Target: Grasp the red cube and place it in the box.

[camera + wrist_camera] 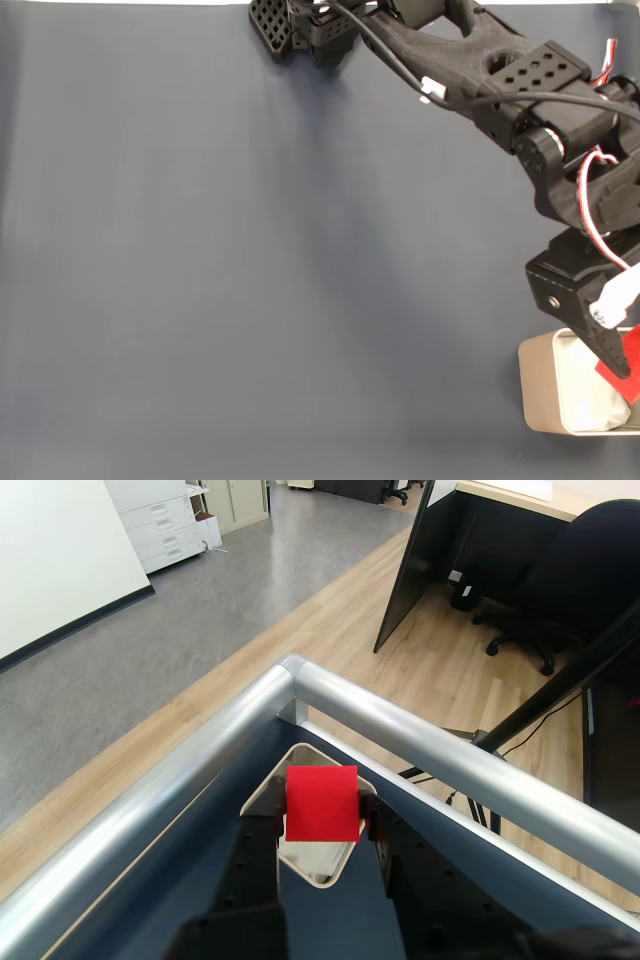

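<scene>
And here we are over the corner of the dark blue tabletop (220,260): in the fixed view the black arm (470,60) reaches in from the top edge and bends down the right side, red and white wires looping along its joints, with the gripper (622,362) hanging right at the box (535,390) in the bottom right corner. The red cube (628,362) peeks out beside the black finger, partly cut by the picture's edge, and it sits over the box's open top, above the white wrinkly lining (590,405). Switch to the wrist view and it's crystal clear: the gripper (322,815) has the red cube (322,802) pinched between its two fingers (262,815), one pressing each side, closed just to the cube's width, the red face square to the camera. Directly behind the cube lies the box (330,868), its pale rounded rim framing the cube from this angle, so the cube is held up above the opening, not resting inside. Past the box run the tabletop's silver metal rails (420,742), meeting at a corner, and beyond them a wooden floor, grey carpet, a dark partition and an office chair (560,590).
</scene>
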Controlling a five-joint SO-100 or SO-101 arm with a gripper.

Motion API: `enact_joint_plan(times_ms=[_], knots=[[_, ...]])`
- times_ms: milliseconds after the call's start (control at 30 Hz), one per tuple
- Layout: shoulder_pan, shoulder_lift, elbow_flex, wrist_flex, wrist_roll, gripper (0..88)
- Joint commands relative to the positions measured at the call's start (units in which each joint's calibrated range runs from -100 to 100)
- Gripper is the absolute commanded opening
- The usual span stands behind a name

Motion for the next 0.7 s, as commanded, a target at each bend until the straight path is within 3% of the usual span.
enact_joint_plan(times_ms=[0,667], knots=[[-0.8,0.8,-4.4,-1.4,0.2,0.0],[-1.1,4.1,-4.1,-2.9,-0.4,0.0]])
